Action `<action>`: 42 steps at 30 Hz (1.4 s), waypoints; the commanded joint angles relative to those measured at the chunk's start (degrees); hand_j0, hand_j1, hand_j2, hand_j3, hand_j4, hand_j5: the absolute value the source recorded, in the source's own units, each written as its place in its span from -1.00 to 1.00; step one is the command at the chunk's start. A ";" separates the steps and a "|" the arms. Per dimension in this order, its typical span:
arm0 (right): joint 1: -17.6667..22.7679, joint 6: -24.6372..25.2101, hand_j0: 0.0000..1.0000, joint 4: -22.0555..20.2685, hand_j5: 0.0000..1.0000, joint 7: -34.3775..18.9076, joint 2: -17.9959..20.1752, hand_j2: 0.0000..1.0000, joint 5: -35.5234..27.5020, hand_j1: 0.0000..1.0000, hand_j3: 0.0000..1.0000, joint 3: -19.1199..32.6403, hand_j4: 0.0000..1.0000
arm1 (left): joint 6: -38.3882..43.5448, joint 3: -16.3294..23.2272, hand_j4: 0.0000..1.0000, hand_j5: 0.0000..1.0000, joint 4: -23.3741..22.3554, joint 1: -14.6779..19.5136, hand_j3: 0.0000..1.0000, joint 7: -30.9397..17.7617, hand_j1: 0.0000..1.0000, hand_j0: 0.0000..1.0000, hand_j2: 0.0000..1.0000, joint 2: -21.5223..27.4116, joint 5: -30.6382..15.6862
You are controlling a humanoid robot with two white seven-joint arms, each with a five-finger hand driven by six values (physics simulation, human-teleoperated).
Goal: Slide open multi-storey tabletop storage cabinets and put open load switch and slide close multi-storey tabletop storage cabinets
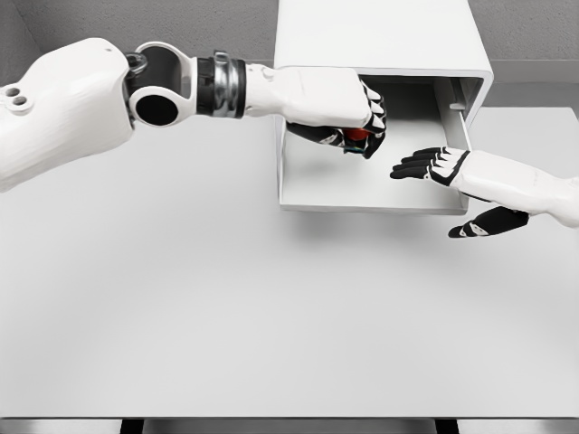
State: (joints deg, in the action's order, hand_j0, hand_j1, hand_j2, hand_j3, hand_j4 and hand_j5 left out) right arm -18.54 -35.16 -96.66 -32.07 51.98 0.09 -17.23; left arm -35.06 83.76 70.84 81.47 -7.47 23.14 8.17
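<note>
**Switch held over the open drawer**

A white cabinet (380,36) stands at the far side of the white table (226,316), with its bottom drawer (362,194) pulled out toward the robot. The drawer's floor is bare where it shows; nothing lies on it.

The left hand (348,117) reaches in from the left and hangs above the drawer's back part, its fingers curled around a small red switch (357,135). Only a patch of the switch shows between the dark fingers, so its shape is hard to make out.

The right hand (452,181) comes in from the right, beside the drawer's right wall. Its fingers are spread and flat, pointing left over the drawer, holding nothing.
</note>
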 commanded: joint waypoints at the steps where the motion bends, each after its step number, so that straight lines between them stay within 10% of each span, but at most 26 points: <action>1: 0.00 0.16 1.00 -0.02 1.00 0.08 0.05 1.00 -0.44 1.00 1.00 0.09 1.00 | 0.06 -0.09 -0.20 -0.20 -0.71 0.00 -0.20 0.00 -0.20 -0.20 -0.20 -0.29 -0.25; 13: 0.00 0.16 1.00 -0.02 1.00 0.08 0.14 1.00 -0.44 1.00 1.00 0.00 1.00 | 0.06 -0.97 0.82 0.82 -1.06 0.09 0.82 0.44 0.82 0.82 0.82 -0.99 0.01; 42: -0.09 0.16 1.00 -0.11 1.00 0.08 0.23 1.00 -0.88 1.00 1.00 0.09 1.00 | 0.06 -2.90 1.00 1.00 8.08 -0.26 1.00 0.61 1.00 1.00 1.00 3.66 -0.43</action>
State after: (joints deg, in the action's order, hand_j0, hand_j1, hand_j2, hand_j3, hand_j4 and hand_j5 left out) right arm -18.54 -35.16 -96.74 -32.02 52.18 -0.35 -17.15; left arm -35.04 81.72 78.31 81.12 -6.84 26.41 8.53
